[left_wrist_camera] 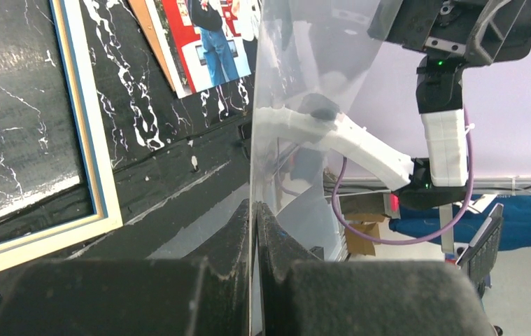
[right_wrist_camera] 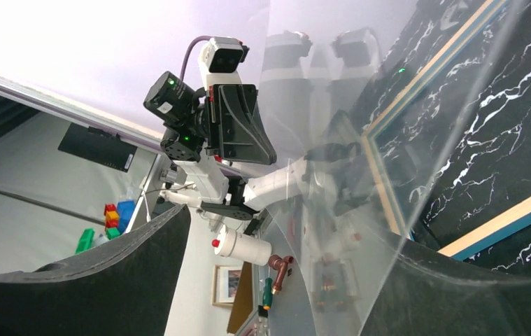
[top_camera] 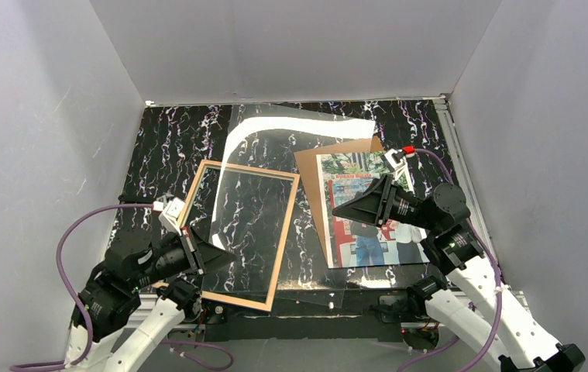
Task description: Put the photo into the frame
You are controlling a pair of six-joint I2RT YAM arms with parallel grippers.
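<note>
The frame, tan wood with a blue inner edge, lies flat on the black marbled table left of centre; it also shows in the left wrist view and the right wrist view. A large clear sheet is raised and bowed above the table. My left gripper is shut on its near left edge, jaws pinched on the thin sheet. The photo lies face up on a brown backing board at the right. My right gripper hovers over the photo, fingers wide apart, the sheet running past them.
Grey walls close in the table at the left, back and right. The photo's lower corner and the board's edge lie just beyond the frame's rail. The right arm stands behind the clear sheet.
</note>
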